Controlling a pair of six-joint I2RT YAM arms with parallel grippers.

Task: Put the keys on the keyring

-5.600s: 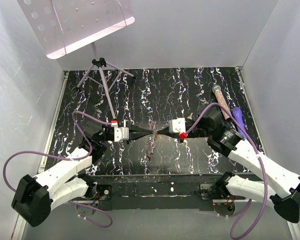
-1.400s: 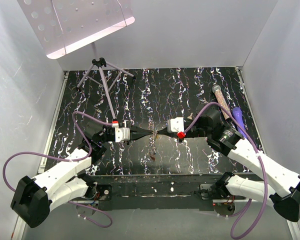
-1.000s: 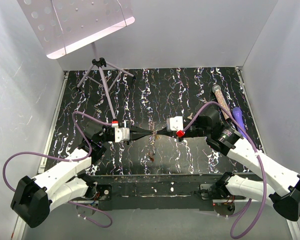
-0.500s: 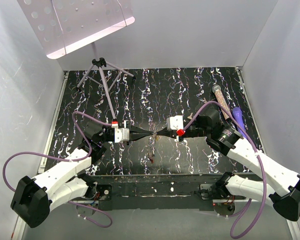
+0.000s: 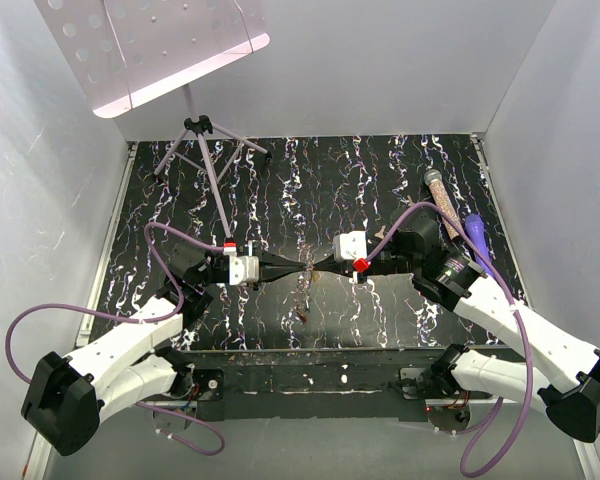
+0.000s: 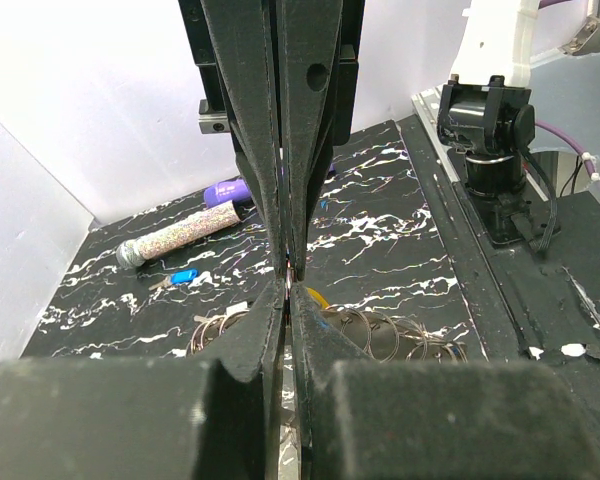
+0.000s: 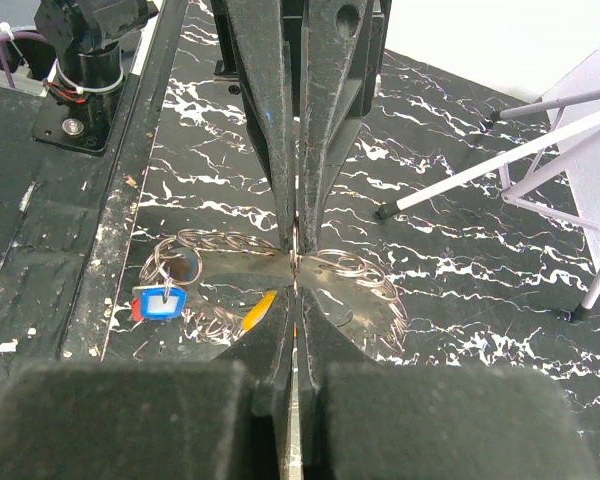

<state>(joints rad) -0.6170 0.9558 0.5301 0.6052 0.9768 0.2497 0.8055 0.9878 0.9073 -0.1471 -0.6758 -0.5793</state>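
Observation:
Both grippers meet tip to tip over the middle of the table. My left gripper (image 5: 301,266) (image 6: 288,286) and my right gripper (image 5: 314,266) (image 7: 295,292) are shut, and both pinch one thin wire keyring (image 7: 295,247) between their tips. A chain of linked rings (image 7: 212,241) (image 6: 408,335) hangs from there and trails onto the table on both sides. A blue-headed key (image 7: 160,303), with a red one behind it, sits on the chain's end ring. A yellow-orange key (image 7: 258,310) (image 6: 317,298) hangs just under the tips. Another blue key (image 6: 183,277) lies loose on the table.
A glittery pinkish microphone (image 5: 441,202) (image 6: 180,235) and a purple microphone (image 5: 477,240) lie at the right rear. A music stand's tripod legs (image 5: 212,150) stand at the rear left. White walls close in on three sides.
The right wrist has barely moved. Both grippers stay shut tip to tip, with the chain hanging below.

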